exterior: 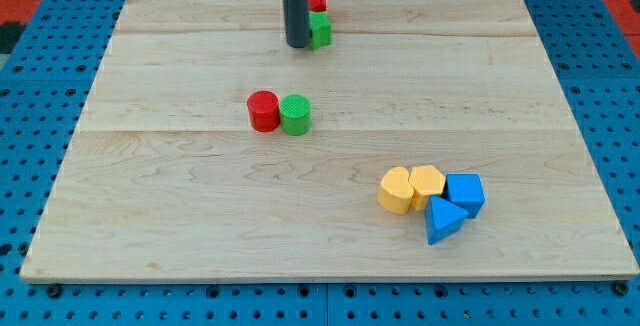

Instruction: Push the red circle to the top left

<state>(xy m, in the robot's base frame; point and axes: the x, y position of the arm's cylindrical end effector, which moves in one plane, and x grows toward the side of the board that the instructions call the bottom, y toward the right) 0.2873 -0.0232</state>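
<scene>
The red circle (263, 110) lies a little left of the board's middle, touching a green circle (295, 114) on its right. My tip (297, 44) is near the view's top, well above the red circle. It stands just left of a green block (320, 30) and a red block (317, 2), both partly hidden by the rod.
A yellow heart (395, 189), a yellow block (427, 181), a blue block (465, 193) and a blue triangle (443, 220) cluster at the lower right. The wooden board (150, 216) lies on a blue pegboard surface (40, 86).
</scene>
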